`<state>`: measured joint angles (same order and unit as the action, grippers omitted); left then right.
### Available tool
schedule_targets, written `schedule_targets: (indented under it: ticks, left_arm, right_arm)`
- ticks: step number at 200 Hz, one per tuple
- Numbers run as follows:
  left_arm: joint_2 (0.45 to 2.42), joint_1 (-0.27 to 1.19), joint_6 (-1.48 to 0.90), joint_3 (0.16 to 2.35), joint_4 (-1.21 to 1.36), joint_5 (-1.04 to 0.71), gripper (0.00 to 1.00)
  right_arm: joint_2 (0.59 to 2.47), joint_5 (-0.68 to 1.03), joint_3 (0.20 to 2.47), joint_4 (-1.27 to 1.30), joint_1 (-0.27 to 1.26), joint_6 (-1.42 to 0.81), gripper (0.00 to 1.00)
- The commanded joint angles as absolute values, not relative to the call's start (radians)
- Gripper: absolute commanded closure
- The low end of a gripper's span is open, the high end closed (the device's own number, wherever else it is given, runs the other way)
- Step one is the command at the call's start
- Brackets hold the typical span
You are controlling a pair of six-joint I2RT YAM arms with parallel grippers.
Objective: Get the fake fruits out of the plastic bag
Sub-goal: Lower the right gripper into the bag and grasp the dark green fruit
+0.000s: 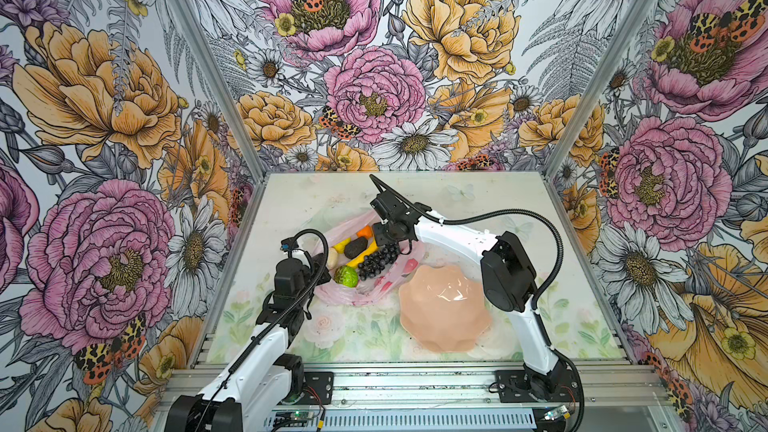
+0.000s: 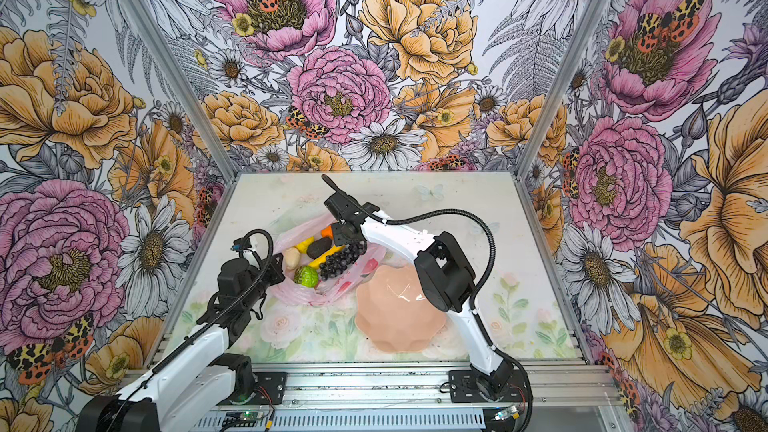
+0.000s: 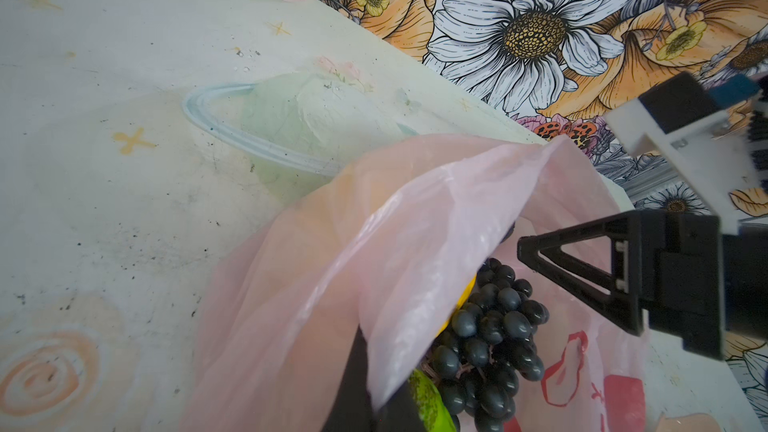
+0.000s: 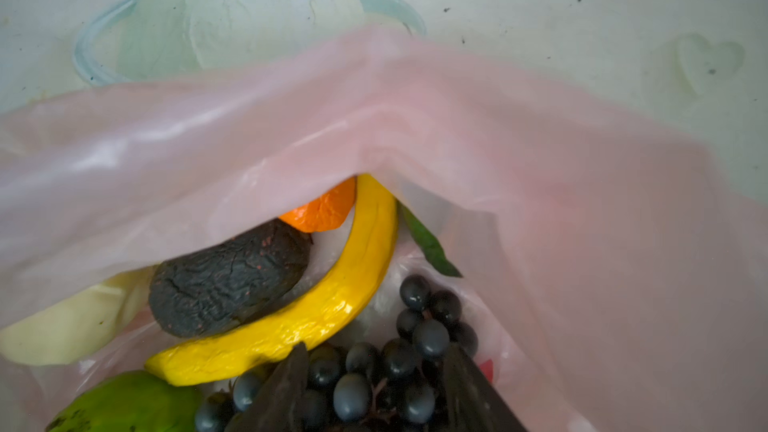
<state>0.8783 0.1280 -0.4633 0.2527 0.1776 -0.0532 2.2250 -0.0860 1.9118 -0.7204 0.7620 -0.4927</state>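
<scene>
The pink plastic bag point(image 1: 374, 288) lies open mid-table in both top views, with the fake fruits inside. They are a grape bunch point(image 1: 376, 261), banana point(image 1: 366, 254), avocado point(image 1: 356, 248), orange point(image 1: 364, 231), lemon point(image 1: 341, 245), whitish lump point(image 1: 332, 258) and green citrus point(image 1: 346, 276). My left gripper point(image 1: 322, 263) is shut on the bag's left rim and holds the film point(image 3: 415, 284) up. My right gripper point(image 4: 376, 351) reaches into the bag from above. Its fingers point(image 4: 286, 384) straddle the grape bunch point(image 4: 415, 347), beside the banana point(image 4: 332, 309) and avocado point(image 4: 228, 276).
A peach-pink scalloped plate point(image 1: 415, 326) sits just right of the bag, left of my right arm's elbow. The floral-printed table point(image 1: 291, 209) is walled at the back and both sides. An aluminium rail point(image 1: 415, 376) runs along the front.
</scene>
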Motion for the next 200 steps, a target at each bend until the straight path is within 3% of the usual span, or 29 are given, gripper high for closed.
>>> schedule_targets:
  ticks: [1,107,200]
  left_arm:
    - [0.862,0.121,-0.445,0.240,0.208,-0.043,1.00]
    - [0.861,0.120,-0.445,0.238,0.210,-0.040,1.00]
    - [0.864,0.120,-0.446,0.239,0.214,-0.043,1.00]
  right_arm:
    - [2.262,-0.134,1.962,-0.715,0.741,-0.477,0.46]
    - [2.377,-0.109,2.094,-0.714,0.706,-0.453,0.47]
    - [2.435,-0.093,2.136,-0.713,0.712,-0.469,0.37]
